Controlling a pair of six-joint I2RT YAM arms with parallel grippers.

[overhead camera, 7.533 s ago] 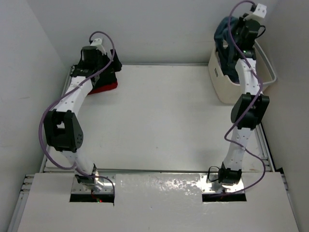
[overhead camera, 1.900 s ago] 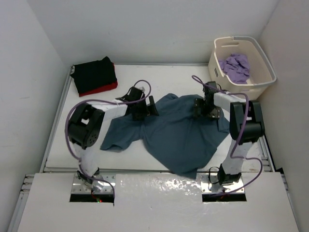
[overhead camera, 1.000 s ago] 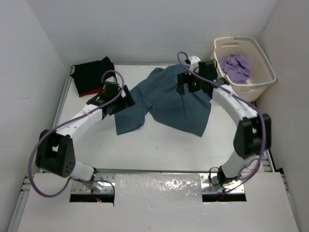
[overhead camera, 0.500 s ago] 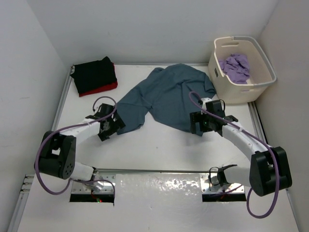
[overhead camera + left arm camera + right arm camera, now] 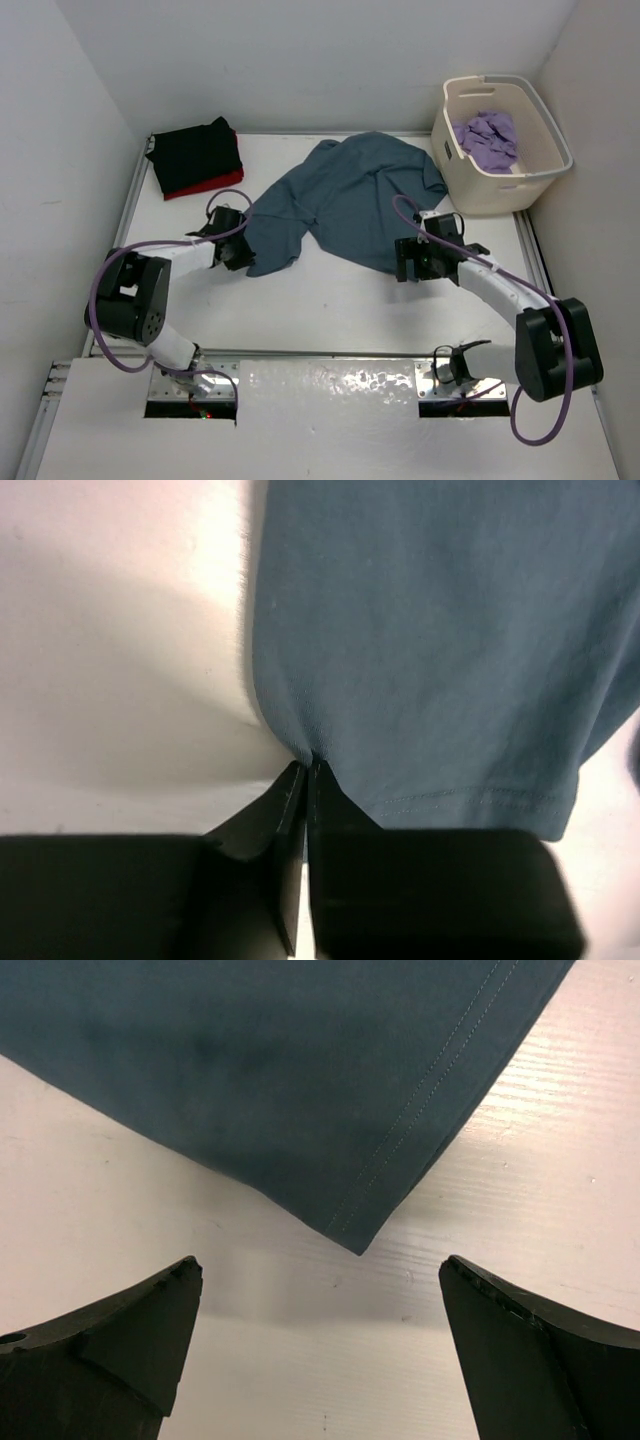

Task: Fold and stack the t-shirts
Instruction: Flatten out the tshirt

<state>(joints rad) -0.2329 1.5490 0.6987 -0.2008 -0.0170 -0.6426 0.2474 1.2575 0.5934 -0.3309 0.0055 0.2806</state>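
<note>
left fingers (image 5: 345,815) pinched tight on blue shirt (image 5: 350,200) left edge | right fingers (image 5: 110,1335) spread wide, empty, by its near corner

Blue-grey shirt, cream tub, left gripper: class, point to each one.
blue-grey shirt (image 5: 350,195), top view, middle of the cloth
cream tub (image 5: 492,193), top view, near wall
left gripper (image 5: 306,772), left wrist view, between its pinched fingertips

Slate-blue shirt (image 5: 345,200) lies crumpled centrally; black shirt (image 5: 195,150) sits folded atop red shirt (image 5: 215,183), far-left.
</note>
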